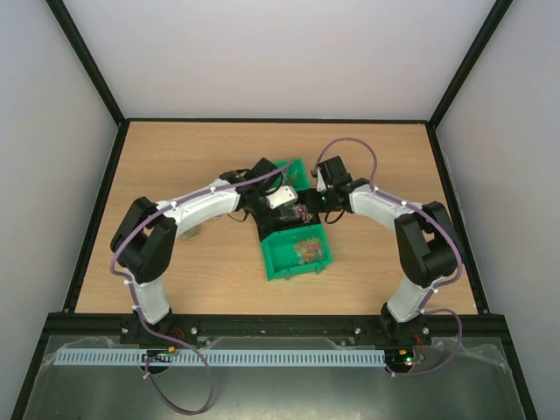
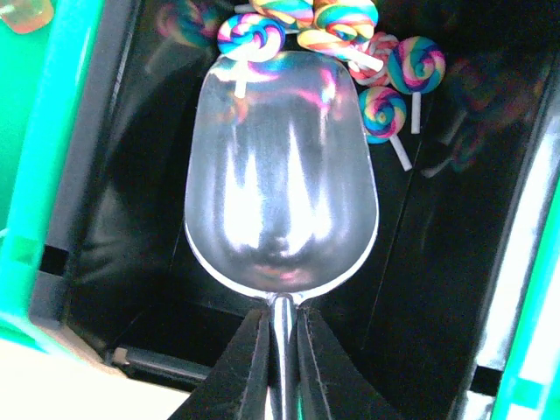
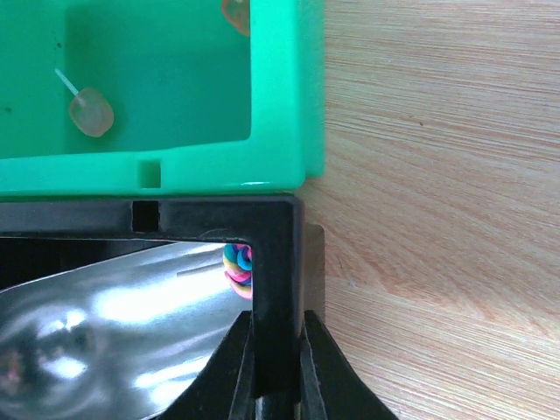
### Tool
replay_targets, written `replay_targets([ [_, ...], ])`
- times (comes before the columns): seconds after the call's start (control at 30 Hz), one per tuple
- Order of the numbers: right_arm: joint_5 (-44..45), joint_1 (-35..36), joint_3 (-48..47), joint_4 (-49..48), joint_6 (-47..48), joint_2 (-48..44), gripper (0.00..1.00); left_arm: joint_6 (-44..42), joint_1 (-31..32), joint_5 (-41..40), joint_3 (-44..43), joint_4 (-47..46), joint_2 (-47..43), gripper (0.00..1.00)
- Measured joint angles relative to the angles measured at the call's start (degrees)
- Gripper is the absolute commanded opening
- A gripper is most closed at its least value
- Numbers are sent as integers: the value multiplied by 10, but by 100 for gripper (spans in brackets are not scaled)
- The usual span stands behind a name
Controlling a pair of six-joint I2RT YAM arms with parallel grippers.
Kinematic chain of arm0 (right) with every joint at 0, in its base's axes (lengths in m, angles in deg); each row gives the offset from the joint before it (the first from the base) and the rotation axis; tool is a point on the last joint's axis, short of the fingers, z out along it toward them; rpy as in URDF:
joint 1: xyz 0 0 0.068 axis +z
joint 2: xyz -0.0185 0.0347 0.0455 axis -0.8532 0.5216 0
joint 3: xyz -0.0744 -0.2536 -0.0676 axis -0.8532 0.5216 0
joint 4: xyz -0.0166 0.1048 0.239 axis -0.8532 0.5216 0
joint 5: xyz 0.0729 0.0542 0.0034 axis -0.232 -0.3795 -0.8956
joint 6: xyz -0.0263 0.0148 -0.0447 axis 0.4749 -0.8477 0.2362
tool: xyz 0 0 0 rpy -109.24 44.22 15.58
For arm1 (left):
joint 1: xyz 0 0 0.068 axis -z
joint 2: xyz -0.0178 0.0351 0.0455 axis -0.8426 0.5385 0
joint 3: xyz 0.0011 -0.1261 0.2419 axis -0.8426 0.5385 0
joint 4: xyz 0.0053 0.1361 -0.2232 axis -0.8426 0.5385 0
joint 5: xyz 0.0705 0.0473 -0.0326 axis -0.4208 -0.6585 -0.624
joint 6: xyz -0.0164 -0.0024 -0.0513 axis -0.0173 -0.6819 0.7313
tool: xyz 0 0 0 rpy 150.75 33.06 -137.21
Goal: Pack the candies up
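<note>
Since both wrist cams sit right up close, the grips are easy to read.

Left fingers are pinched tight on the thin handle of the metal scoop, with basically no gap. The scoop bowl is empty and lies inside the black bin. Its front lip is right up against a small cluster of candies, rainbow swirl lollies on white sticks, bunched at one end of that bin. One of them sits right at the lip.

Right fingers are clamped on the black bin's side wall by a corner, one finger inside and one outside. You can see the scoop's shiny bowl just inside that wall, with a swirl lolly peeking out beside it. A green bin butts straight against the black one. It has a couple of see-through orange sweets in it, one on a stick. Bare wooden worktop is on the other side of the wall.

From above, both arms meet mid-worktop over the bins. The near green bin holds a heap of mixed-colour candies, just on the near side of where the fingers are.
</note>
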Motion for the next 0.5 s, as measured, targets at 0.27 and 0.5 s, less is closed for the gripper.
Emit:
replay_targets([
  [0.27,18,-6,2,6,7,-5,1,-13,-10,34,63,-93,-17,2],
  [0.5,39,1,7,14,15,-14,1,-50,-11,24,72,-88,-29,2],
])
